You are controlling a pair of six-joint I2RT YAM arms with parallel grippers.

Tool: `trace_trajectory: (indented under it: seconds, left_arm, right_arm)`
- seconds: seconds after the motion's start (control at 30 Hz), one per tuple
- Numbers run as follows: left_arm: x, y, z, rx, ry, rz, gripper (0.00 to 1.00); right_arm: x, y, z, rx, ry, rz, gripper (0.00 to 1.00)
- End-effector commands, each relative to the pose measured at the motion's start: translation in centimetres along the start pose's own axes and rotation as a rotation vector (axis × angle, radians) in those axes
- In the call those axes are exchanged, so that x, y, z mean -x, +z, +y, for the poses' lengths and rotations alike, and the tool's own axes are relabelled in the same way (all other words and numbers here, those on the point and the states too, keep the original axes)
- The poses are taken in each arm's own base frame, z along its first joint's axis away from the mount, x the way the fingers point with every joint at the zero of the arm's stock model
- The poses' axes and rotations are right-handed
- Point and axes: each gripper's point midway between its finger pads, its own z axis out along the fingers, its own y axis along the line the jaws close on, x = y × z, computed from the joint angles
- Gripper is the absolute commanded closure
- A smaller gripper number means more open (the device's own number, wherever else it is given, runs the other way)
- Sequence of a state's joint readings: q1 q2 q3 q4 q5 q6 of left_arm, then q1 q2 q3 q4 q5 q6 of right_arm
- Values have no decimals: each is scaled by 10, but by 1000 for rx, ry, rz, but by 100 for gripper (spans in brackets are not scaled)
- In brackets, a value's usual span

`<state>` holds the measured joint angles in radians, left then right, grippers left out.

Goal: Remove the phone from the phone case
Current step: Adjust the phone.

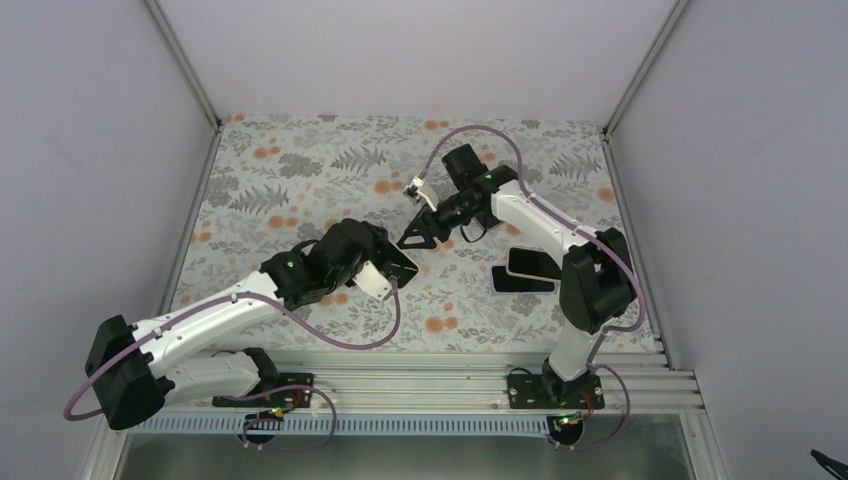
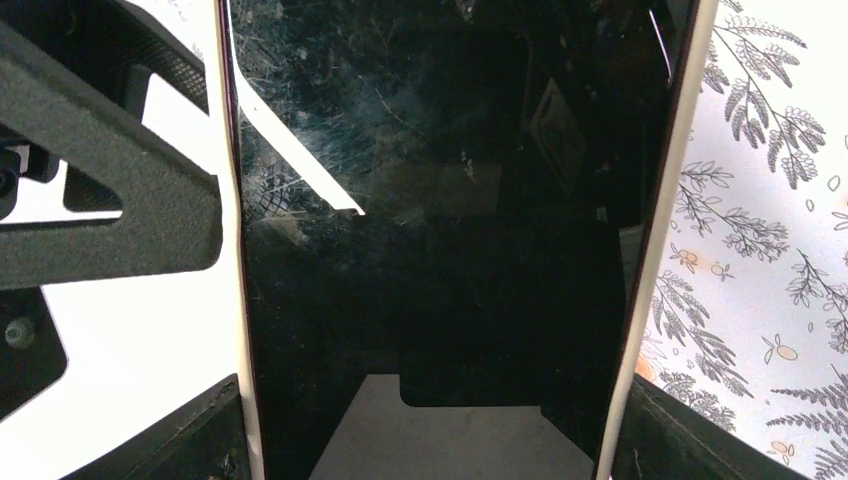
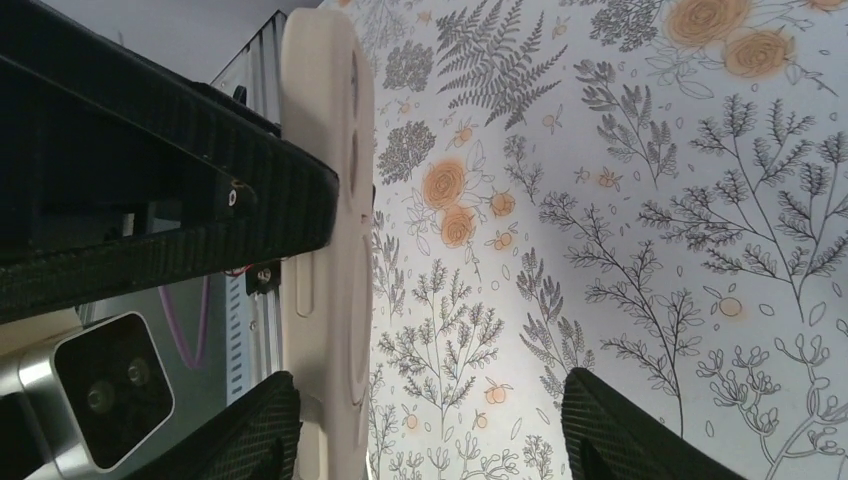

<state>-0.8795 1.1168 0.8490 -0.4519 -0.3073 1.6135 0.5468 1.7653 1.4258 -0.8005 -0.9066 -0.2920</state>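
A phone [image 2: 430, 200] with a scratched black screen sits in a cream case [image 2: 655, 230] whose rims run down both sides of it. My left gripper [image 2: 430, 435] is shut on the cased phone across its width and holds it above the table; in the top view the gripper [image 1: 388, 266] is mid-table. My right gripper [image 1: 416, 234] is open at the phone's far end. In the right wrist view the case [image 3: 330, 250] shows edge-on by my left finger [image 3: 240, 430]. The other finger [image 3: 625, 430] stands well apart from it.
Two more dark phone-like slabs [image 1: 525, 272] lie on the floral cloth beside the right arm. The right gripper's finger [image 2: 100, 210] crosses the left of the left wrist view. White walls close the sides and back. A metal rail [image 1: 450, 375] runs along the near edge.
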Motion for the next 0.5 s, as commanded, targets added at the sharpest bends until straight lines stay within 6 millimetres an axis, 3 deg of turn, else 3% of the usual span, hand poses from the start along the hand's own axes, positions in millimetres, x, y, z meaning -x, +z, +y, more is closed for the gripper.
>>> trace_trajectory:
  seconds: [0.0,0.33,0.47]
  left_arm:
    - [-3,-9,26,110,-6,11,57]
    - [-1,-6,25,105,9,8,56]
    - [0,-6,27,109,11,6,57]
  right_arm:
    - [3,13,13,38,-16,35,41]
    - [4,26,31,113,-30,80,50]
    - [3,30,32,114,-29,87,62]
